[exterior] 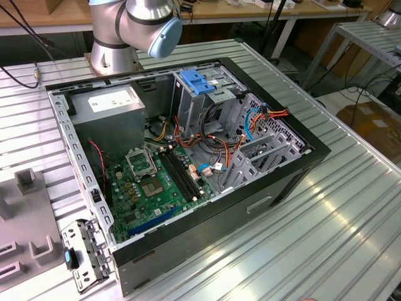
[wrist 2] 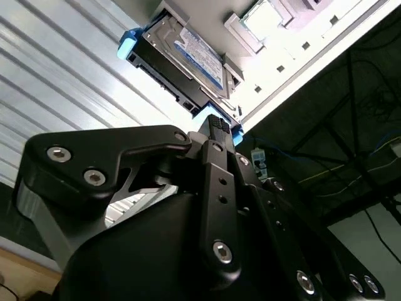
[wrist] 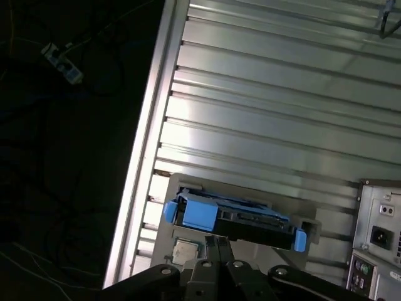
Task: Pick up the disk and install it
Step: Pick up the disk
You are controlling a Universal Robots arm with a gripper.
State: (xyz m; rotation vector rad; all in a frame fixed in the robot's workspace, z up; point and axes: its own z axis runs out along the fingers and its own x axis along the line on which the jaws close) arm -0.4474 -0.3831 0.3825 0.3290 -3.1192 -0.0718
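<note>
In the exterior view, an open computer case (exterior: 276,188) is lying on its side on a ribbed metal counter (exterior: 326,244). A green motherboard (exterior: 156,182) is showing at about seven o'clock inside the case. A grey power-supply box (exterior: 113,116) is sitting at about ten o'clock, and a blue ribbed bracket (exterior: 197,81) is standing over the drive bays at about twelve o'clock. The robot arm (exterior: 135,25) is rising from the counter beyond the case, toward eleven o'clock, and bending out of the picture.

In the second wrist view, the black claw (wrist 2: 216,128) is reaching toward the disk (wrist 2: 194,53), still well above its bright blue rail (wrist 2: 128,44). The disk, a dark metal body with a label, is resting on a pale grey holder (wrist 2: 263,22) on the ribbed counter (wrist 2: 62,81). The claw is closed and not gripping anything.

In the first wrist view, the disk (wrist: 232,216) is standing on its long edge in the grey holder (wrist: 164,188) near the edge of the counter (wrist: 282,113), with blue rail ends showing at both sides. The claw (wrist: 219,246) is hanging well above the disk. The rear of the computer case (wrist: 379,235) is standing close by, apart from the disk.
</note>
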